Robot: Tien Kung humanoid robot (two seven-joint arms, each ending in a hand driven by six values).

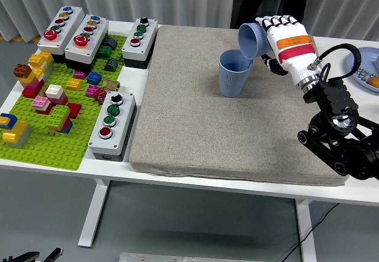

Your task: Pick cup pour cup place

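Note:
A blue cup stands upright on the grey mat near its far middle. My right hand, white with an orange band, is shut on a second blue cup. It holds that cup tipped on its side, mouth down and to the left, just above the standing cup's rim. I cannot see what, if anything, is in either cup. The left hand is mostly out of view.
Grey button boxes and a green baseplate with several bricks fill the left side. A plate with an orange thing sits at the right edge. A person in dark clothes stands behind the table.

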